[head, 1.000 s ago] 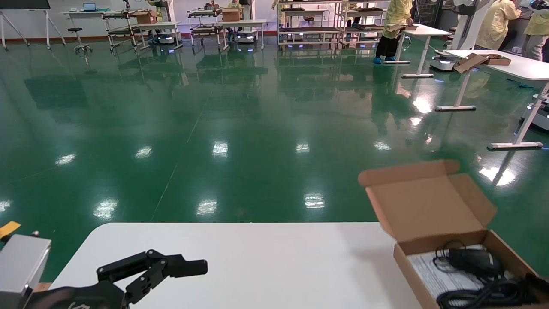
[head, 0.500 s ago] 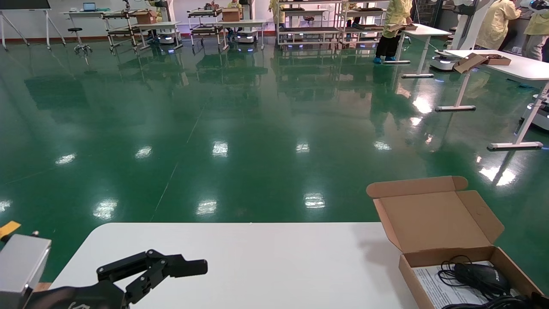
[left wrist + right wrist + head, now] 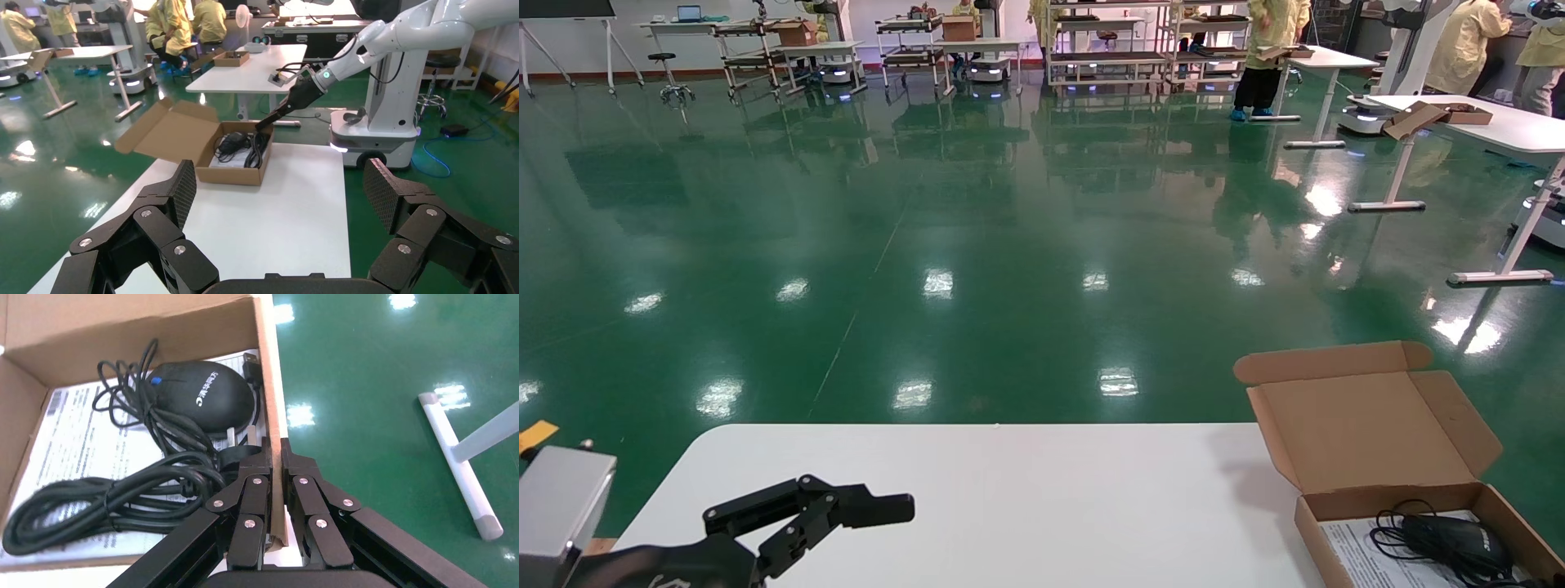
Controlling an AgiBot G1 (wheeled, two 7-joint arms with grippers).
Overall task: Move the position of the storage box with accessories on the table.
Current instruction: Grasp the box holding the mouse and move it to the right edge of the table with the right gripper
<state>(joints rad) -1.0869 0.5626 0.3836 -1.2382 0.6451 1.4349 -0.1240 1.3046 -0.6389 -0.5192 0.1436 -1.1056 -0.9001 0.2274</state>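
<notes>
Right gripper (image 3: 275, 454) clamps one storage box (image 3: 269, 386) wall; inside, one mouse (image 3: 202, 395), one cable (image 3: 110, 499), one sheet (image 3: 67, 441)

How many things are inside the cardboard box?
3, all inside the storage box, whose side wall the right gripper pinches: a black mouse at the lid end, a coiled black cable beside it, and a white paper sheet under both. Smaller things may hide underneath.

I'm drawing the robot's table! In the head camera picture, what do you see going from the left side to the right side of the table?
Left pincer, hovering open at the table's left end → bare white tabletop → storage box with its lid up → black mouse inside it, on the white paper sheet.
</notes>
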